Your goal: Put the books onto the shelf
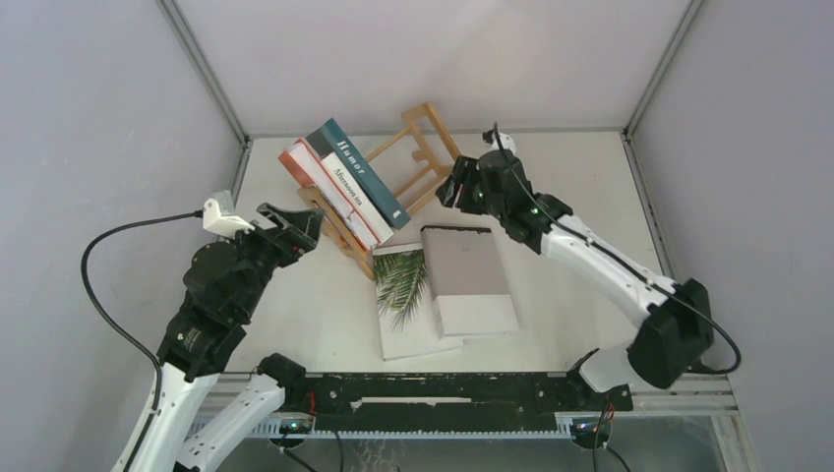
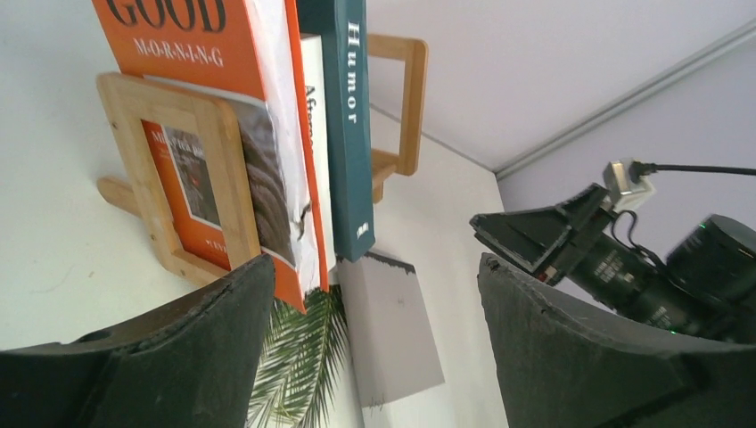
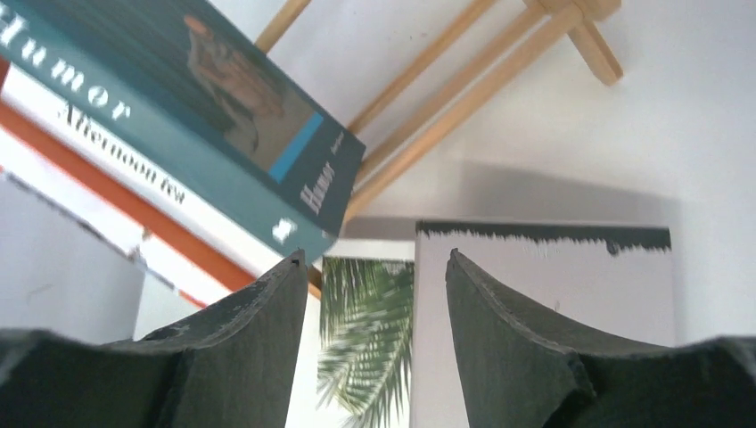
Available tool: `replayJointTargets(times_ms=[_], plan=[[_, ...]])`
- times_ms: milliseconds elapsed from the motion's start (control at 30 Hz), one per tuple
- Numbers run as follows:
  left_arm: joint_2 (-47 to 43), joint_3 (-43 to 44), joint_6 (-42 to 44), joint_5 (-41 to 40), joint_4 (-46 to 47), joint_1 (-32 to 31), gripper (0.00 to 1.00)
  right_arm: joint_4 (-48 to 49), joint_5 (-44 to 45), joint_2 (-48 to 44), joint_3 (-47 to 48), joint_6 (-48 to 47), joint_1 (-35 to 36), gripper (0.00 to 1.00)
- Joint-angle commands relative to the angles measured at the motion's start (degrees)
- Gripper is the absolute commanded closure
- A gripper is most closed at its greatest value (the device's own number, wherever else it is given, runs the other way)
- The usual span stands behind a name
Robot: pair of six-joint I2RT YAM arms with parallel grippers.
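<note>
The worktop (image 1: 315, 305) is a flat white surface, enclosed on three sides by plain pale grey panels: left wall (image 1: 89, 118), back wall (image 1: 433, 49), right wall (image 1: 767, 118). One metal frame strut (image 1: 205, 74) rises from each rear corner. A black rail (image 1: 443, 388) spans the near edge, with a white slotted duct (image 1: 413, 425) just beside it. Lighting is even and diffuse; shadows are soft.

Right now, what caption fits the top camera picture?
Three books lean in the shelf; the palm-leaf book and grey book lie flat nearby.
</note>
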Motion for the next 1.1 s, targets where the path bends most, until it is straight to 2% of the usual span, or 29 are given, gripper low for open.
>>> replayJointTargets(times_ms=[0,300,567,867,1067], plan=[[-1.06,-2.68,-1.91,4.76,1.79,0.38,0.12,-2.96,10.03,-8.43,-3.77,-1.44,6.81,0.34],[-2.95,-6.71,-3.16,6.99,1.8,0.34,0.13,-16.24,30.76,-9.11,-3.73,-8.52,24.3,0.31],[-4.31,-8.29,-3.28,8.29,1.98,0.38,0.13,-31.27,42.88,3.63,4.06,-7.48,36.68,0.27],[-5.97,-8.77,-2.13,9.14,1.75,0.38,0.12,-47.66,48.95,21.61,18.87,-1.18,41.68,0.24],[-6.74,-8.5,-1.05,9.51,1.27,0.38,0.12,-58.52,51.09,30.17,24.18,6.74,42.29,0.2]])
